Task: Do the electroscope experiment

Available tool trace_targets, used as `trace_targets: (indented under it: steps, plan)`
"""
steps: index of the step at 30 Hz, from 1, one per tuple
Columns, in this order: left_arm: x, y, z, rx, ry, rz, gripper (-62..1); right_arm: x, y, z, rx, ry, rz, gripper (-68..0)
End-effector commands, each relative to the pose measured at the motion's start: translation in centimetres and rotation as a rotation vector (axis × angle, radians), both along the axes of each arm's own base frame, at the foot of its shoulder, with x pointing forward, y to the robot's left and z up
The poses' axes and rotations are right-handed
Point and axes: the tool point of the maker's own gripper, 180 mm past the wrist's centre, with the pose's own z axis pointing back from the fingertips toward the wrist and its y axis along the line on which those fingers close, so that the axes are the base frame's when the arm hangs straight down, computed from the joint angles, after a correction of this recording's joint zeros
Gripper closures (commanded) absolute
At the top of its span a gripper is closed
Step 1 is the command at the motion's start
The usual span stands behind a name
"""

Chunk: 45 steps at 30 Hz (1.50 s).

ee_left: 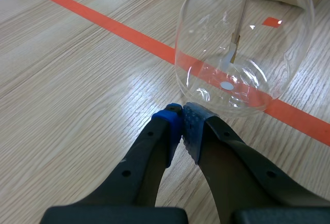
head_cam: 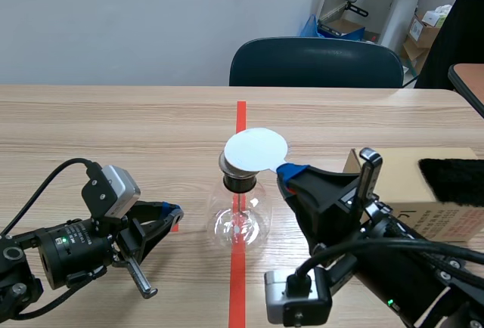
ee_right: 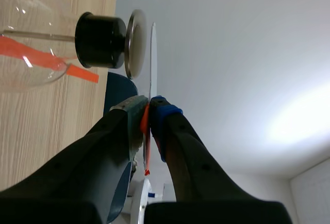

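So the flask (head_cam: 240,222) sits mid-tabletop (head_cam: 113,124), right on the red tape line (head_cam: 240,112). It's got a black stopper (head_cam: 240,182) in the neck and a metal plate (ee_right: 135,43) on top. Through the glass in the left wrist view you can see a thin rod (ee_left: 242,12) with a little foil strip (ee_left: 233,53) hanging at its end.

The right gripper (head_cam: 286,171) has its jaws clamped on the handle of a white disc (head_cam: 255,149). The disc is flat over the plate and parallel to it. There's maybe a sliver of gap, but honestly I can't tell if they touch.

The left gripper (head_cam: 171,213) is down low on the tabletop with its jaws closed on nothing. Its tips meet just beside the flask's base, on the robot's left, not quite touching the glass.

Room-wise, there's a wide stretch of bare wood from the flask to the left and up to the far edge, where a chair (head_cam: 318,63) is tucked in. The right side is tighter. A cardboard box (head_cam: 401,173) with a black fuzzy cloth (head_cam: 454,181) on top sits just behind the right arm, near the right edge.
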Motion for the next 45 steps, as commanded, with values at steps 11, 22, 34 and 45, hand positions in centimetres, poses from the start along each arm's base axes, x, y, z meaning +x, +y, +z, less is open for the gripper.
trace_targets:
  steps: [11,22,34,45]
  plan:
    - [0.4,-0.5,0.9,-0.032,-0.023,0.005,-2.7,-0.1,0.5,0.7,0.003,-0.027,0.044,-1.0]
    - [0.4,-0.5,0.9,-0.031,-0.023,0.005,-2.7,-0.1,0.5,0.7,0.003,-0.027,0.044,-1.1]
    - [0.4,-0.2,0.7,-0.020,-0.017,0.007,-2.7,0.1,0.2,0.7,0.004,-0.029,0.023,-1.0]
    - [0.4,0.3,0.8,-0.015,-0.026,0.007,-2.7,3.3,-4.0,1.2,0.014,-0.054,-0.273,-1.0]
